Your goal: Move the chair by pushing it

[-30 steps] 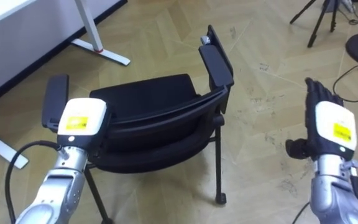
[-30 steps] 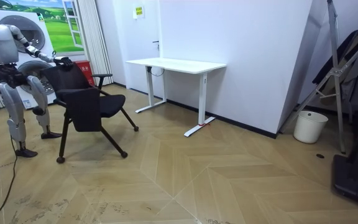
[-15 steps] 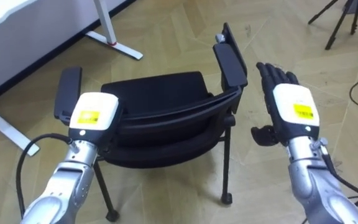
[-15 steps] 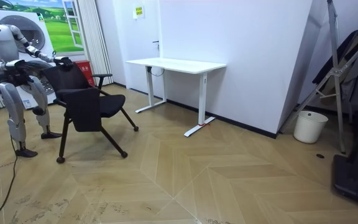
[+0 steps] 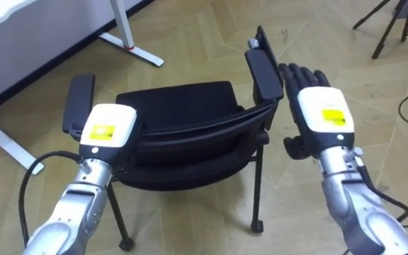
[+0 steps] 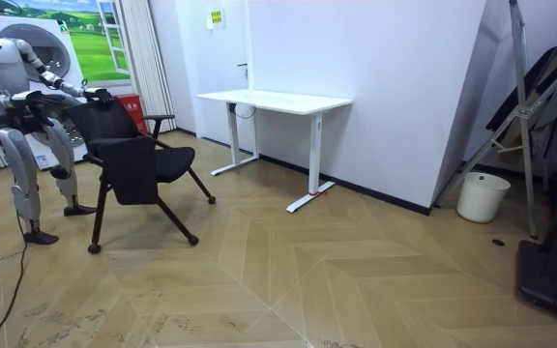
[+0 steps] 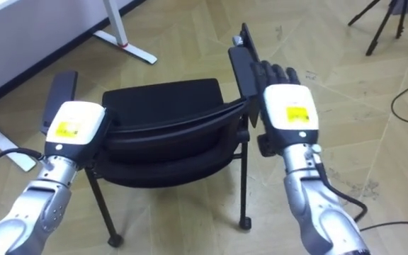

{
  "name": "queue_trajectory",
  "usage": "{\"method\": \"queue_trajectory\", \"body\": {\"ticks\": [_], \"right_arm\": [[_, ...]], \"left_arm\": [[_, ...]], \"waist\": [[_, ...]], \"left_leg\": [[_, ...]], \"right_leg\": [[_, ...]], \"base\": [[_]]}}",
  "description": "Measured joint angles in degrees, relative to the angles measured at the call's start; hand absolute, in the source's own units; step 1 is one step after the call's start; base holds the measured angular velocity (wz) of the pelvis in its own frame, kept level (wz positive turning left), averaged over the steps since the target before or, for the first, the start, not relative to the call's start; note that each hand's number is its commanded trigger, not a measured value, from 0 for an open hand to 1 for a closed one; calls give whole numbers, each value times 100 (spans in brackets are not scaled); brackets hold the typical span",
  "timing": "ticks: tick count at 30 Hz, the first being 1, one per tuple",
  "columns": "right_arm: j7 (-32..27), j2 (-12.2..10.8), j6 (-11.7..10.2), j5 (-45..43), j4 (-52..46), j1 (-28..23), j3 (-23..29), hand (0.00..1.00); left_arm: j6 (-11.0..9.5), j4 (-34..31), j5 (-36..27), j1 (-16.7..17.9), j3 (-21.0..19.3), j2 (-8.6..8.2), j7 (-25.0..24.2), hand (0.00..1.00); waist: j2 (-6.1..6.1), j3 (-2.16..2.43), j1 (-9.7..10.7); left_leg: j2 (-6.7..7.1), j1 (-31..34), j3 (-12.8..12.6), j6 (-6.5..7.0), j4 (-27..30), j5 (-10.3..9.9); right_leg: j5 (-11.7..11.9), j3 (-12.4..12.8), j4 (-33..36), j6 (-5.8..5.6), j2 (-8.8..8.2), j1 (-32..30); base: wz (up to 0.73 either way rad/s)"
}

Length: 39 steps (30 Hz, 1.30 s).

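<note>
Wood floor, herringbone. White wall behind. White desk stands against the wall; its metal feet show in the eye views beyond the chair.

Black chair is on the floor at the room view's left, between robot and desk, apart from the desk, seat side toward it. Robot stands upright right behind the chair, both arms out to it.

White bin is by the wall at the room view's right, well apart from the chair. Tripod legs are at the eye view's upper right, past the chair.

Chair from above: backrest is nearest the robot, seat beyond it, left armrest and right armrest at the sides.

Left hand: back up, at the backrest's top edge, left end, by the left armrest. Can't tell whether it grips or lies flat.

Right hand: fingers straight, holding nothing, pointing away from the robot. It sits just beside the right armrest at the backrest's right end. Contact with the chair: can't tell.
</note>
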<state>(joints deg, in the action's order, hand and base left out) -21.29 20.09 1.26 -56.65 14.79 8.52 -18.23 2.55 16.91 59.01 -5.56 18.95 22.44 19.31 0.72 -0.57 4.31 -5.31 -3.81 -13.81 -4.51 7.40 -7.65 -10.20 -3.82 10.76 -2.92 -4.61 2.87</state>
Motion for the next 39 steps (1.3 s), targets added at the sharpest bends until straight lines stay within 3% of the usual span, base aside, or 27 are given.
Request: {"method": "queue_trajectory", "body": {"ticks": [4,16,24,36,39], "right_arm": [[24,1,-17,-79,-81,146,-86,0],[315,2,-52,-449,-187,147,-306,0],[593,-1,-113,-719,-215,225,-318,0],[1336,-23,-120,-869,-178,478,-871,0],[1498,-26,-123,-872,-94,478,-966,0]], "left_arm": [[-62,0,13,-57,97,100,-1,100],[-240,-34,52,-136,171,78,-93,100],[-288,-44,167,-278,173,29,-236,100],[-345,8,375,-373,250,-146,-273,100],[-407,89,411,-484,306,-197,-260,100]], "waist": [[26,2,-24],[56,0,-237],[191,-1,-305],[204,-4,-389],[191,-28,-473]], "left_leg": [[0,11,9,0,0,0],[-2,17,52,0,-1,0],[-1,56,136,0,0,0],[6,91,290,0,-1,0],[5,110,303,0,0,0]], "right_leg": [[0,-22,-2,0,-1,0],[0,-99,-8,0,-3,1],[0,-196,-5,0,-10,0],[0,-375,-17,0,-22,56],[0,-424,-21,0,-27,58]], "base": [[1],[0],[4],[7],[5]]}}
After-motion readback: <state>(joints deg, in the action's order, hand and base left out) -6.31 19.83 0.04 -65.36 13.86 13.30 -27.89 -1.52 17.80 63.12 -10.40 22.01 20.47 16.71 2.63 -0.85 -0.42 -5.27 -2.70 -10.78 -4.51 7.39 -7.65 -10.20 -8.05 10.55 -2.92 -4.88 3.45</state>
